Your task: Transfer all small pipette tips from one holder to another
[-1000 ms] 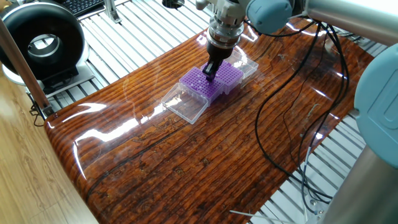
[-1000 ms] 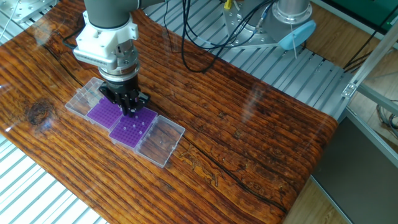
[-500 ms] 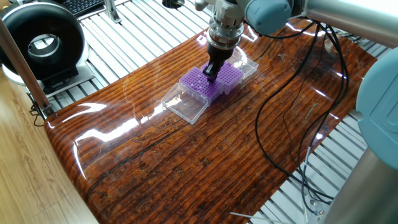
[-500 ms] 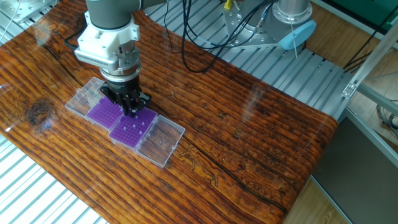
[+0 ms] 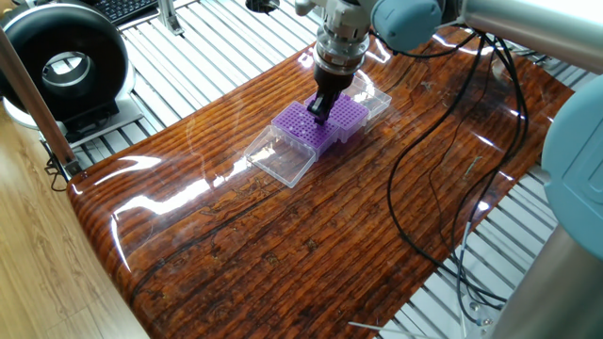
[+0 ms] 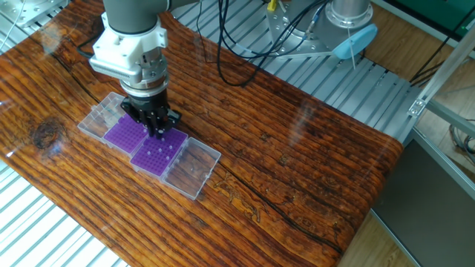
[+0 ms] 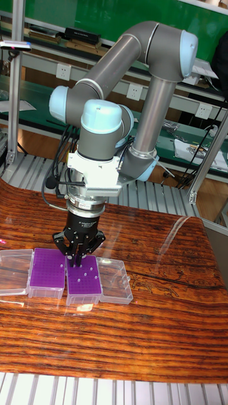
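Gripper [image 7: 77, 255] unmoved over purple racks [image 7: 66, 273]

A glossy, varnished wooden table [image 6: 297, 141] with dark, wavy grain that catches bright reflections. Around the table lies ribbed, silvery metal decking [image 5: 236, 42]. On the table sit two matt purple plastic racks [image 7: 47, 272] [image 7: 84, 276], finely perforated, each in a clear, shiny plastic box with its lid [image 7: 115, 281] laid flat. Above the racks, the gripper [image 7: 77, 255] looks like matt black metal, beneath a white plastic collar [image 6: 126, 55] and smooth grey-and-pale-blue arm shells [image 7: 101, 126].
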Available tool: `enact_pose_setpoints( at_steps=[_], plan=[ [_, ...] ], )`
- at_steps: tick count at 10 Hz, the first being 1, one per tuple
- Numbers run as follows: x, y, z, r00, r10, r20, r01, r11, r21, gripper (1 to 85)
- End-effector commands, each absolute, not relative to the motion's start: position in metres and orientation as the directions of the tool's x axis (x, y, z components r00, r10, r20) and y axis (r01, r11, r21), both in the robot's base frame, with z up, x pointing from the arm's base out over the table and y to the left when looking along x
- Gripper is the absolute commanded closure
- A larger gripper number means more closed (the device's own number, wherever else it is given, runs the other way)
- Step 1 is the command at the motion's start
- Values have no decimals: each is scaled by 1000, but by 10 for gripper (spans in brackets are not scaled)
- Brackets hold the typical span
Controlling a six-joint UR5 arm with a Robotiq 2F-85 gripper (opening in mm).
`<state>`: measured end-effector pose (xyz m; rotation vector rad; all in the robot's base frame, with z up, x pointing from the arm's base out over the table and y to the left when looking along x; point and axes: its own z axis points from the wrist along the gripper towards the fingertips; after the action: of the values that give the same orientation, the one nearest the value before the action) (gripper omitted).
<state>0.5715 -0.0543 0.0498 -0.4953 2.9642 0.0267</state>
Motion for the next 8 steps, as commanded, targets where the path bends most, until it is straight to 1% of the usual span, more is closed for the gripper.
enact_pose_setpoints(
  at_steps=[1,8],
  plan=[
    [573,-50,49,-937,-316,-149,-321,947,8,647],
    [575,-54,46,-931,-332,-153,-337,942,2,647]
  ],
)
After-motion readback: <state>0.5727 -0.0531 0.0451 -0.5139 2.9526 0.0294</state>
